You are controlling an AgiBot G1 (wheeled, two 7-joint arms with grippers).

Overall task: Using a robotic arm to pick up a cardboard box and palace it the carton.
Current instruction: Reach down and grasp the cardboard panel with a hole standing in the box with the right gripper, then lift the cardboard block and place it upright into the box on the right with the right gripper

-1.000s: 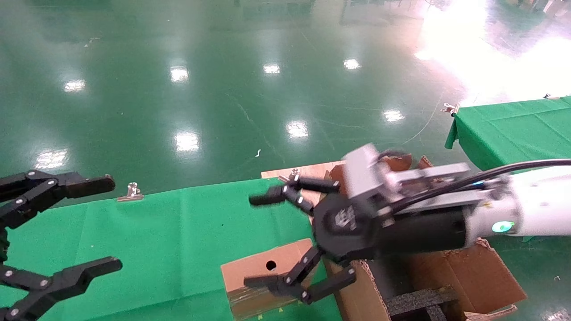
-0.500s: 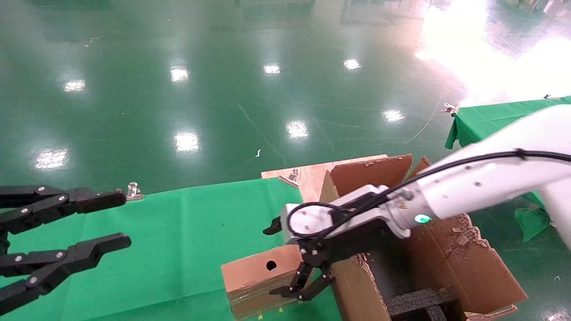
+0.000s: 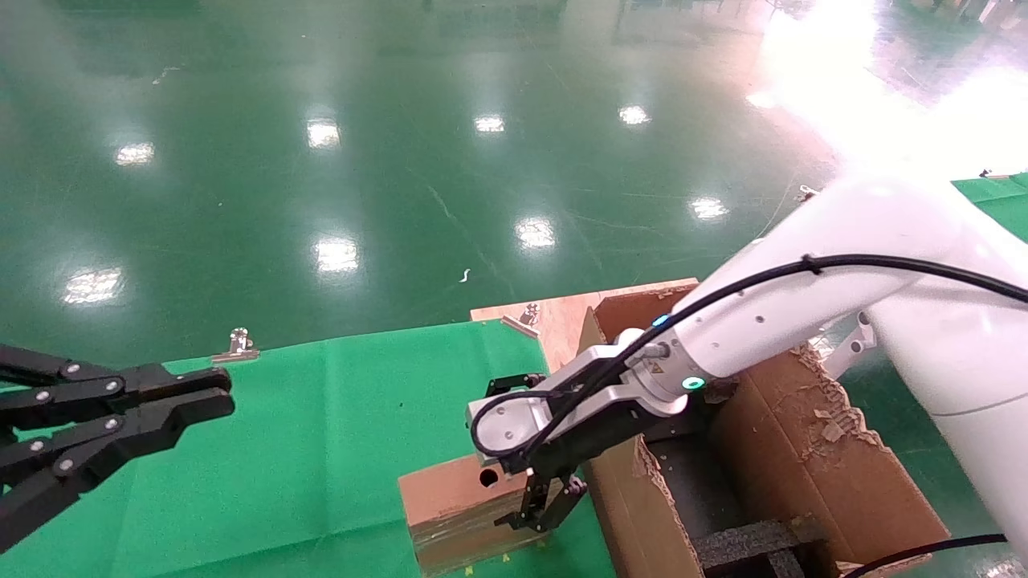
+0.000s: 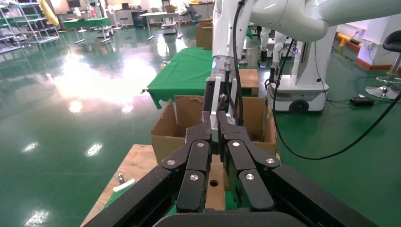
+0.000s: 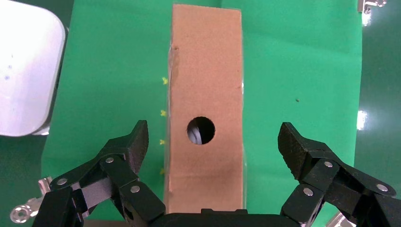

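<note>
The right gripper (image 3: 540, 514) hangs directly above the cardboard box (image 3: 462, 514), pointing down, with its black fingers (image 5: 124, 153) spread wide to either side of the box and touching nothing; it holds nothing. In the right wrist view the fingertips flank the box's long sides with green cloth showing between each tip and the cardboard. The robotic arm (image 3: 811, 313) reaches in from the right of the carton (image 3: 803, 449), crossing over the carton's far end and bending downward at the wrist; a green ring light (image 3: 689, 384) glows just behind the grey camera box (image 3: 506, 425), from which a black cable (image 3: 803, 265) loops back along the white casing.

The cardboard box lies flat on the green cloth (image 3: 321, 433), just beside the carton's torn wall; its round hole (image 5: 201, 130) faces upward and clear tape runs along its edges. No printing or label can be read on it. The carton stands open, with black foam inserts (image 3: 747, 538) inside. A small yellow mark sits on the wrist casing beside the ring light, too small to read.

The left gripper (image 3: 185, 401) hovers over the green cloth, well apart from the box, its black fingers drawn close together and empty. A metal clip (image 3: 235, 345) grips the cloth's far edge.
</note>
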